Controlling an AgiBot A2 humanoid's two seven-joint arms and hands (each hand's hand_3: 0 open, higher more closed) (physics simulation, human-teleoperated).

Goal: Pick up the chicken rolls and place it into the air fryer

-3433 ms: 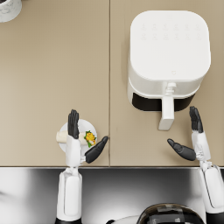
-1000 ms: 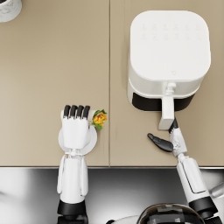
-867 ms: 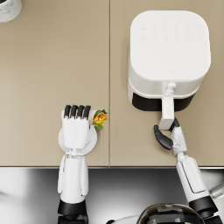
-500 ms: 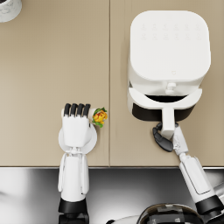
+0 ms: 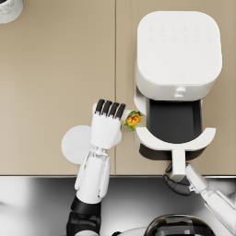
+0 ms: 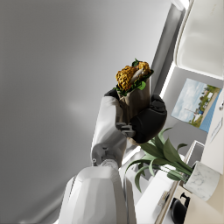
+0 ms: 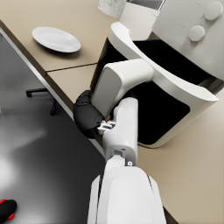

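right hand (image 5: 179, 183) nearest, at the bench's (image 5: 55, 83) front edge, fingers wrapped round the drawer handle (image 5: 178, 162); drawer (image 5: 174, 120) stands pulled out of the air fryer (image 5: 178, 50), dark basket open from above. left hand (image 5: 107, 125) a little further in, clamped around the chicken roll (image 5: 133, 120), which is lifted off the bench and held just beside the drawer's left wall, not yet over the basket. left wrist view shows the fingers (image 6: 151, 118) closed on the brown wrap's lower half, crumbed filling and green leaves poking out of the open end. judgement: light, soft, easily crushed; filling could spill if tipped, so hold the wrapped middle, gentle squeeze, open end kept up or level. white plate (image 5: 76, 144) sits on the bench under the left wrist, bare. further back, fryer body with its pale lid; far left corner, a marbled pot (image 5: 9, 8) at the bench's back edge. next move as i read it: carry roll right, over basket, lower, let go.
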